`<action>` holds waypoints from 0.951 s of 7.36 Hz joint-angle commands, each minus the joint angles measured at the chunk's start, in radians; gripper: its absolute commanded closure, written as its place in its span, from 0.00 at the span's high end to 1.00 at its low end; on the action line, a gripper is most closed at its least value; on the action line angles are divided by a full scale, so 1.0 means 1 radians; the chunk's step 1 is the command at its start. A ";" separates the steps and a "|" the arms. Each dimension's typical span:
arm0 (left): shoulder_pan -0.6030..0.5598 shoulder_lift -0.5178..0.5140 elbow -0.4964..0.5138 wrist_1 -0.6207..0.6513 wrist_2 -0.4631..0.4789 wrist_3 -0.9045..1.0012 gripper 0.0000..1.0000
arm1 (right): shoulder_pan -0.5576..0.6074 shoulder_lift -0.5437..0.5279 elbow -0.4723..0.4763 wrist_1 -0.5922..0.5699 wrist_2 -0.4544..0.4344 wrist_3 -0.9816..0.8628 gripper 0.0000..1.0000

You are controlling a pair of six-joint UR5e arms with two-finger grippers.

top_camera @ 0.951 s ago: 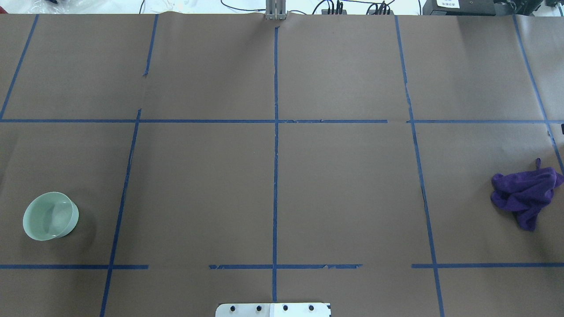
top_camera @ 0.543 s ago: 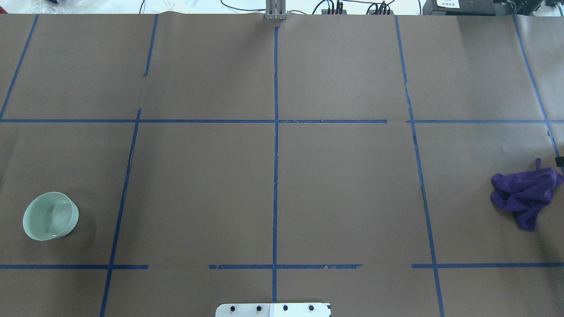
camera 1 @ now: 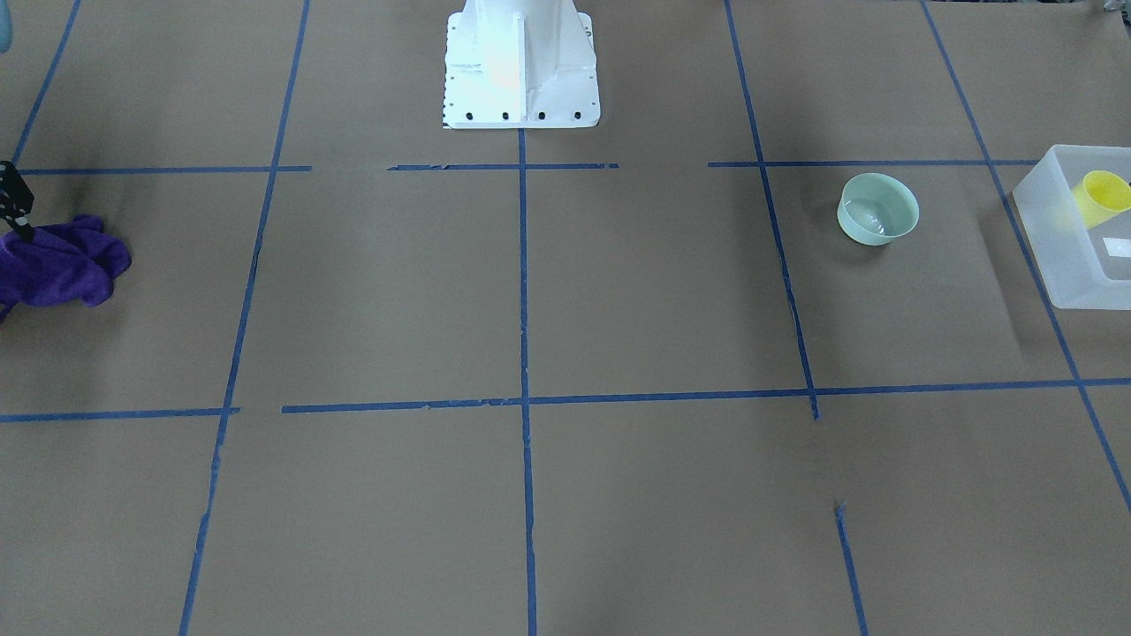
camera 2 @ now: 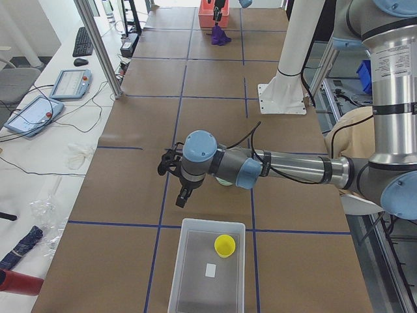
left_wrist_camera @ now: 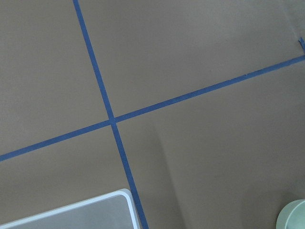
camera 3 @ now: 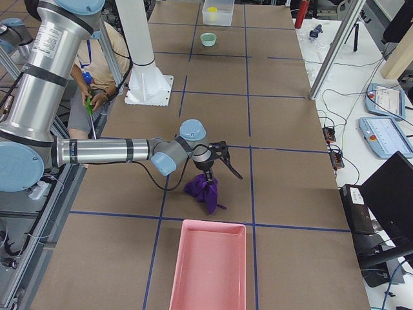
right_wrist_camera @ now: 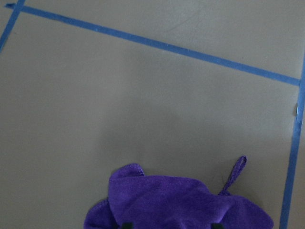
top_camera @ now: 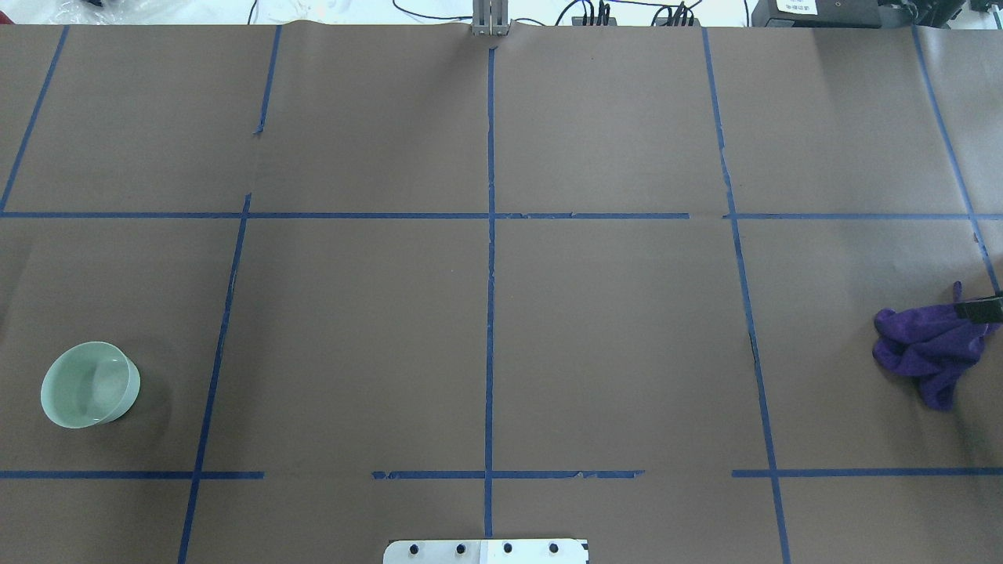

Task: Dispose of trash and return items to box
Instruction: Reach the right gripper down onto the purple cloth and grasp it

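Note:
The mint-green bowl point(top_camera: 90, 384) stands upright on the brown table at the left; it also shows in the front view point(camera 1: 878, 208). The yellow cup point(camera 1: 1103, 196) lies inside the frosted box point(camera 1: 1074, 274), which the left side view point(camera 2: 205, 277) shows too. My left gripper point(camera 2: 177, 186) hovers between bowl and box; I cannot tell if it is open. My right gripper point(right_wrist_camera: 171, 225) is open, its dark tips hovering above the purple cloth point(right_wrist_camera: 176, 200). Only a black part of it shows in the overhead view point(top_camera: 983, 309).
A pink tray point(camera 3: 206, 265) lies just beyond the purple cloth point(camera 3: 203, 187) at the table's right end. The white robot base point(camera 1: 519, 62) stands at the middle of the near edge. Blue tape lines grid the table.
The black part of my right gripper has moved in from the right edge down over the purple cloth. The bowl and the cloth have not moved.

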 commanded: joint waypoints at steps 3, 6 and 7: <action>0.000 -0.006 0.001 0.000 0.000 0.000 1.00 | -0.044 -0.005 -0.067 -0.001 -0.044 -0.153 0.00; 0.000 -0.006 0.001 0.000 -0.002 0.000 1.00 | 0.009 0.014 -0.067 -0.009 -0.089 -0.328 0.00; 0.000 -0.006 0.004 0.000 -0.002 0.000 1.00 | 0.104 0.020 -0.063 -0.047 -0.078 -0.472 0.00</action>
